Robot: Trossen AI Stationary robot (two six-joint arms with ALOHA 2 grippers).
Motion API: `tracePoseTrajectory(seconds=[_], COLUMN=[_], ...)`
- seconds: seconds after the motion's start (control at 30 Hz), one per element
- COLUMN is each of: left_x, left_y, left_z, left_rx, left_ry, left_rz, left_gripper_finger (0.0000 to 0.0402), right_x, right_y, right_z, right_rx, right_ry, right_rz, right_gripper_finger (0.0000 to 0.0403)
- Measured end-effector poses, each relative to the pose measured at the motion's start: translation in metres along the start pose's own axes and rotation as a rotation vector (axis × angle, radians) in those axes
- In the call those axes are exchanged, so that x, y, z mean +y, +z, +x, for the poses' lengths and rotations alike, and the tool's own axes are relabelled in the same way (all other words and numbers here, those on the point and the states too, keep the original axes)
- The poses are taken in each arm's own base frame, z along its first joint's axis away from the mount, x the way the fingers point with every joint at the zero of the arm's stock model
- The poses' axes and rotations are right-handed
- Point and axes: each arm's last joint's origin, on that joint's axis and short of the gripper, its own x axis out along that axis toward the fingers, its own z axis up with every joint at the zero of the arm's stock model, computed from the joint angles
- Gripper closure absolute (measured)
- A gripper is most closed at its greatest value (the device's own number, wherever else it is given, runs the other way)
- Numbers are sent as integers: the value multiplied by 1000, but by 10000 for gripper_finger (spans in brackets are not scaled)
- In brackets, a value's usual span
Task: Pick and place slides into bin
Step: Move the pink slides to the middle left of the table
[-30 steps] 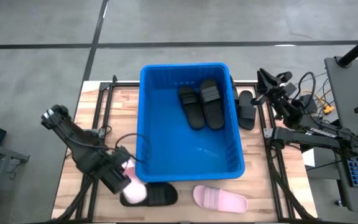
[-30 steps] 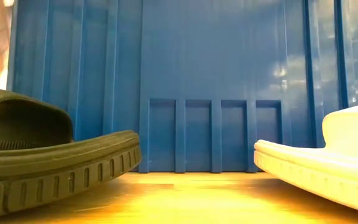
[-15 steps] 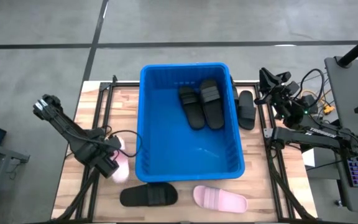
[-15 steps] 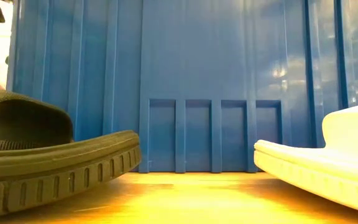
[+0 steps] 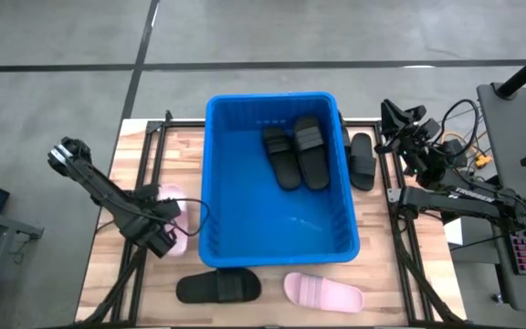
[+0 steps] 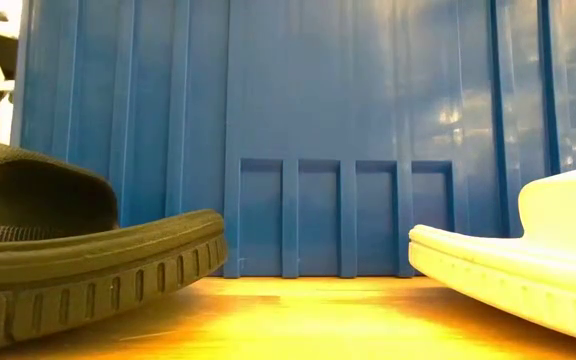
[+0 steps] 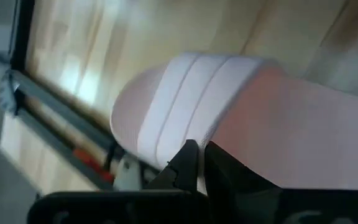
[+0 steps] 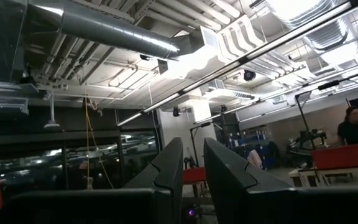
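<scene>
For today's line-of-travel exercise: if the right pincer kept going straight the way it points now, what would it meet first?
Nothing on the table. The right pincer, parked beside the blue bin, points up into the room; its way looks free towards the far-off ceiling duct, though depth is unclear.

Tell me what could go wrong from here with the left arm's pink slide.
1. The left pincer is shut on the pink slide right at its edge, so it could slip out on the way up.
2. The slide sits close beside the blue bin wall; a low lift might catch the rim.
3. Two black slides already fill the bin's far end, so a drop there may stack unevenly.
</scene>
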Motion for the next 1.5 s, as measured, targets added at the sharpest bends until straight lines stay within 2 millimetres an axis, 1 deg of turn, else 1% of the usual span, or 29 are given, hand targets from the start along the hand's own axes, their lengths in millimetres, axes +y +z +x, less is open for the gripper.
tracePoseTrajectory(seconds=[0.13,0.37,0.57,0.87,0.93,1.03,1.27,1.4,1.5], left_x=[-3,-4,-8,-9,-10,-12,-15,-17,-19], left_y=[-4,-6,-11,-12,-13,-13,-12,-9,-7], left_z=[11,19,31,37,40,42,42,35,25], left_rx=[-12,-21,-37,-70,-75,-85,-98,-58,-7], left_ry=[-4,7,-8,5,-3,-28,-83,-136,-214], left_rz=[10,14,4,2,-1,-15,-43,-53,-66], left_gripper_finger=[401,401,401,398,384,348,236,180,153], right_x=[0,0,0,0,0,0,0,0,0], right_y=[0,0,0,0,0,0,0,0,0], right_z=[0,0,0,0,0,0,0,0,0], right_rx=[0,-1,-1,-1,-1,-1,0,0,0], right_ry=[0,0,0,0,0,0,0,0,0], right_rz=[33,84,109,111,111,111,103,102,102], right_gripper_finger=[346,346,346,346,346,346,346,346,346])
